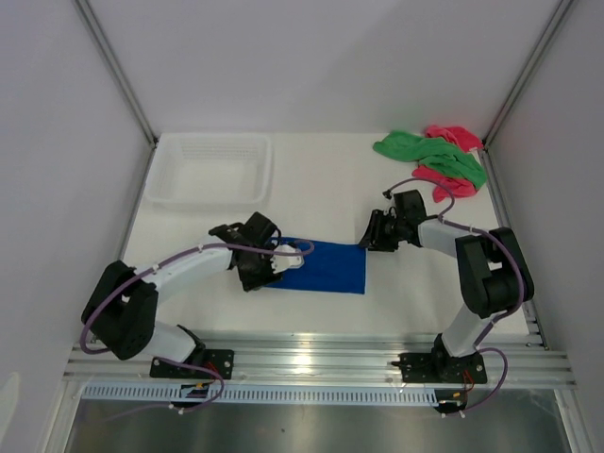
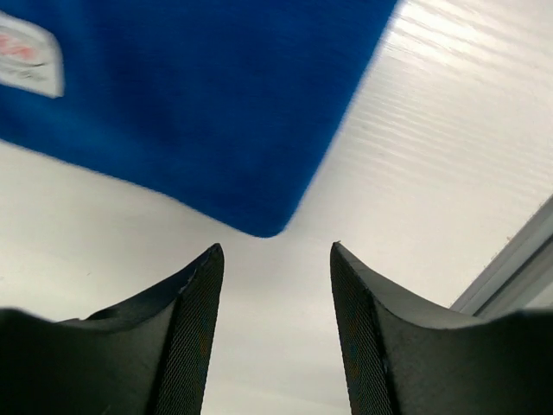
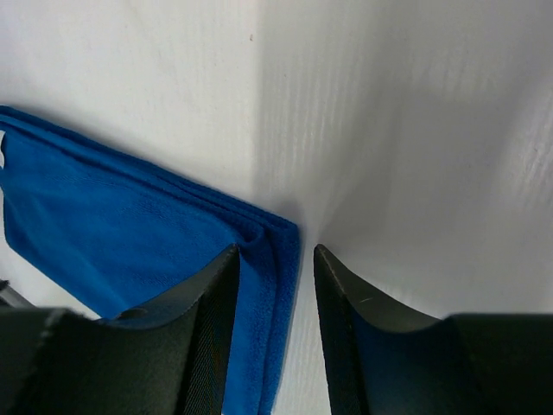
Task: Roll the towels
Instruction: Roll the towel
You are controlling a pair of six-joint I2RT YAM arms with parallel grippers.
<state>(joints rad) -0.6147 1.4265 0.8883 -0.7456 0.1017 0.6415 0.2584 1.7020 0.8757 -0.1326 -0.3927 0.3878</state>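
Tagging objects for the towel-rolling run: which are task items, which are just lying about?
Job: blue towel, flat between the arms; green towel and pink towel, heaped at far right.
Lying about: white basket, far left.

**Top view.** Bright, even, diffuse light from overhead. The white table (image 1: 321, 189) is close to overexposed, and the arms cast only faint, soft shadows. Glare streaks the metal rail (image 1: 311, 357) at 6 o'clock, and the strip beneath it is dim. The straight frame posts splay outward towards 11 and 1 o'clock.

**Left wrist view.** The blue towel (image 2: 199, 104) and its white tag (image 2: 26, 56) at 10 o'clock are blurred. The left gripper (image 2: 276, 259) at 6 o'clock is sharp, with its mesh texture legible. The table glares at 2 o'clock.

**Right wrist view.** The towel's pile is in focus. A grey shadow covers the table from 12 to 4 o'clock. The right gripper (image 3: 275, 259) is underexposed.
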